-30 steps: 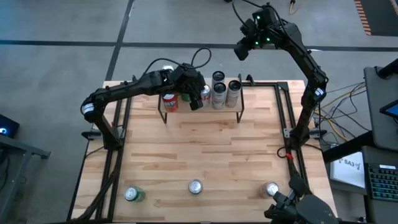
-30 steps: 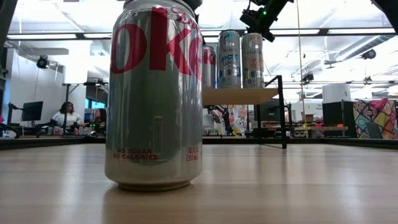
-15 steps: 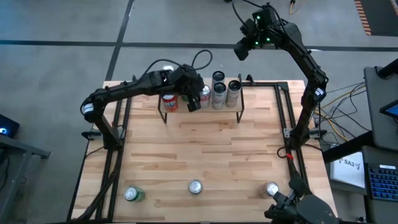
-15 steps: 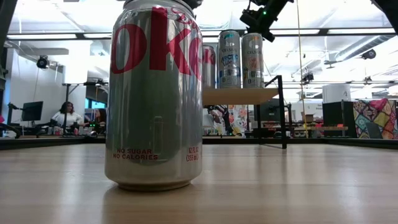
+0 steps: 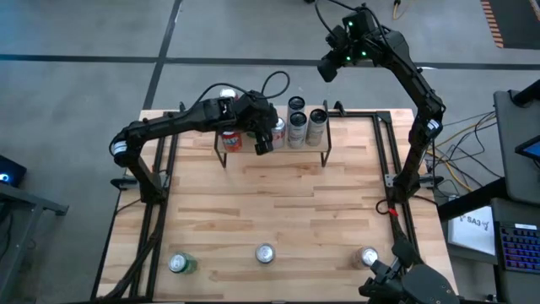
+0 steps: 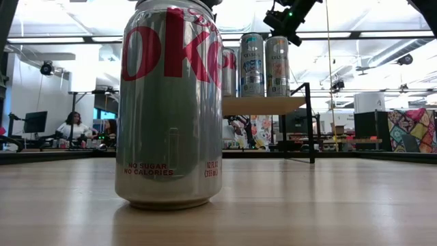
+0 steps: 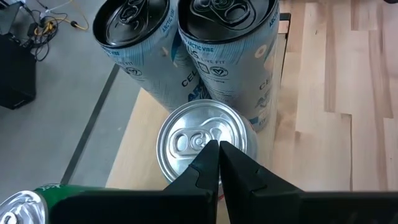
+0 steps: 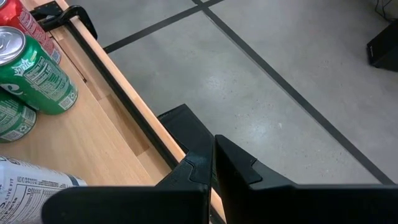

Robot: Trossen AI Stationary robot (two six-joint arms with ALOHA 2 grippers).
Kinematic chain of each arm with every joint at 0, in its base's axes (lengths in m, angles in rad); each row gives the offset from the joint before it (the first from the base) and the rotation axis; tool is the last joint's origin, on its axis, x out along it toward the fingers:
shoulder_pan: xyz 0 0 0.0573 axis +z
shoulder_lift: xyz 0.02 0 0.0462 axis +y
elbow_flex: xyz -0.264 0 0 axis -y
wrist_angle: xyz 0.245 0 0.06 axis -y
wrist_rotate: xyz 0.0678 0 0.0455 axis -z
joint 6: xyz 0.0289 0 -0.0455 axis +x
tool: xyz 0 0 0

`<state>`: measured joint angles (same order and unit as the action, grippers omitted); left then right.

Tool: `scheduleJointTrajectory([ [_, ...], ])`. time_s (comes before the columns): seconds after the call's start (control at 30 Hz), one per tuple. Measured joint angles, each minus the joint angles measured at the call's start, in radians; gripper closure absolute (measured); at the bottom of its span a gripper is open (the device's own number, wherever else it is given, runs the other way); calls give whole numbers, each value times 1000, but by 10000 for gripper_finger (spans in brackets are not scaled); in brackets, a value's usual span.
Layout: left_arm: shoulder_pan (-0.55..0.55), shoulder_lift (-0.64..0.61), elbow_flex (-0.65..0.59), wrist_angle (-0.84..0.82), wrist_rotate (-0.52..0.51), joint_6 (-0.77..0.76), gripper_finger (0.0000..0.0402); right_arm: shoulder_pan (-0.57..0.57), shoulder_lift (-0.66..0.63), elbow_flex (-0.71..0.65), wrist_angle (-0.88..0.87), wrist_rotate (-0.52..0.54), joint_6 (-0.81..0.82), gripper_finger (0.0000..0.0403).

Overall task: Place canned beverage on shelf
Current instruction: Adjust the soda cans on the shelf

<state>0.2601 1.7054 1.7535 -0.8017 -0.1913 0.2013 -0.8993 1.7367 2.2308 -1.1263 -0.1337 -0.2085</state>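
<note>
- Wooden table [image 5: 278,211] is being used, with the small shelf [image 5: 325,135] standing at its far edge.
- Cans are being kept on the shelf: a short silver can [image 7: 205,146] beside two tall blue cans [image 7: 230,50].
- Left gripper [image 7: 219,152] is being held above the silver can, fingers pressed together on nothing.
- Right gripper [image 8: 208,165] is being held high past the table's far edge, fingers together.
- Three more cans [image 5: 266,254] are being left at the near edge.

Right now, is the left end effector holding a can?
No: in the left wrist view the left end effector is shut with nothing between its fingers, above the silver can on the shelf.
</note>
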Motion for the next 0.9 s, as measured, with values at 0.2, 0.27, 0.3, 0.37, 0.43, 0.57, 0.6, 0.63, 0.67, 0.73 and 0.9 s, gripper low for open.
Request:
scheduleJointTrajectory([
  [0.2, 0, 0, 0, 4, -3, 32, 402, 0, 0, 0, 0, 0, 0, 394],
  [0.27, 0, 0, 0, 12, -4, 44, 402, 0, 0, 0, 0, 0, 0, 394],
  [0.3, 0, -1, 0, 17, -5, 51, 402, 0, 0, 0, 0, 0, 0, 394],
  [0.37, 0, -5, 0, 23, -5, 65, 402, 0, 0, 0, 0, 0, -1, 394],
  [0.43, 1, -12, 0, 29, -6, 77, 402, 0, 0, 0, 0, 0, -3, 394],
  [0.57, 2, -33, 0, 31, -7, 106, 402, 0, -1, 0, 0, 0, -2, 394],
  [0.6, 2, -39, 0, 33, -7, 113, 402, 0, -3, 0, 0, -3, -3, 394],
  [0.63, 2, -48, 0, 34, -1, 120, 402, 1, -5, 0, -1, -8, -2, 394],
  [0.67, 2, -54, 0, 34, 17, 125, 402, 3, -8, 0, -1, -18, -1, 394],
  [0.73, 3, -66, 0, 45, 74, 132, 402, 11, -16, 0, -2, -61, -4, 394],
  [0.9, 3, -94, -16, 59, 153, 138, 402, 43, -34, 0, -33, -177, -38, 394],
])
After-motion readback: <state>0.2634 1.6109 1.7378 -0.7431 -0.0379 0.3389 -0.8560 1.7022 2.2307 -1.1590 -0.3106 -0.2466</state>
